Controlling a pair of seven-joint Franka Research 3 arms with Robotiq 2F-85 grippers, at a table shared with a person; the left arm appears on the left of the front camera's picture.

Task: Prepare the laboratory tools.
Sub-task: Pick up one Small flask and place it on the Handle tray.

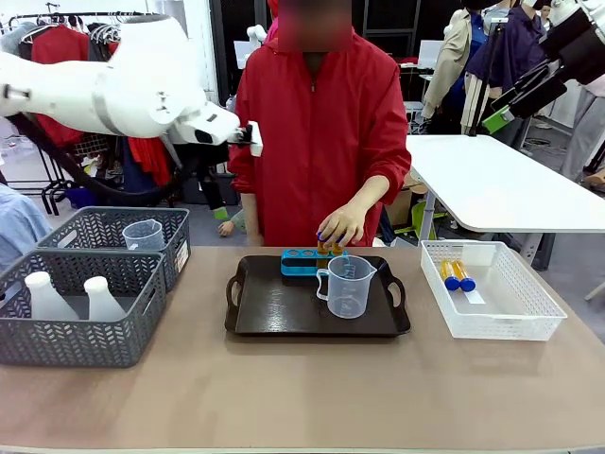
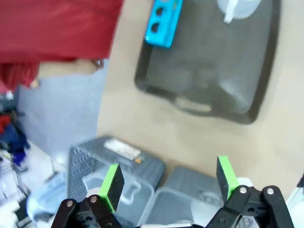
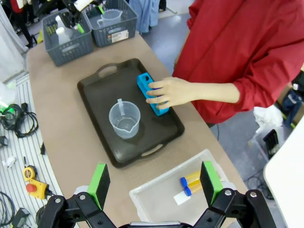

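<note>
1. Spread wide, the left fingers pinch nothing; two grey baskets lie just past their tips.
2. Farther ahead of the left fingers, beyond those baskets, a dark tray rests on the worktop, with a blue rack at its far end.
3. The right fingers are likewise spread and empty.
4. Just past the right fingers' tips sits a white basket; two yellow tubes with blue caps lie in it, nearer the finger on the picture's right.
5. Ahead of the right fingers, a clear beaker stands upright in the tray, near the rack but apart from it.
6. A person's hand is at the tubes in the rack, beyond the beaker.
7. Well beyond the right fingers, the grey baskets hold two white flasks and a second beaker.
</note>
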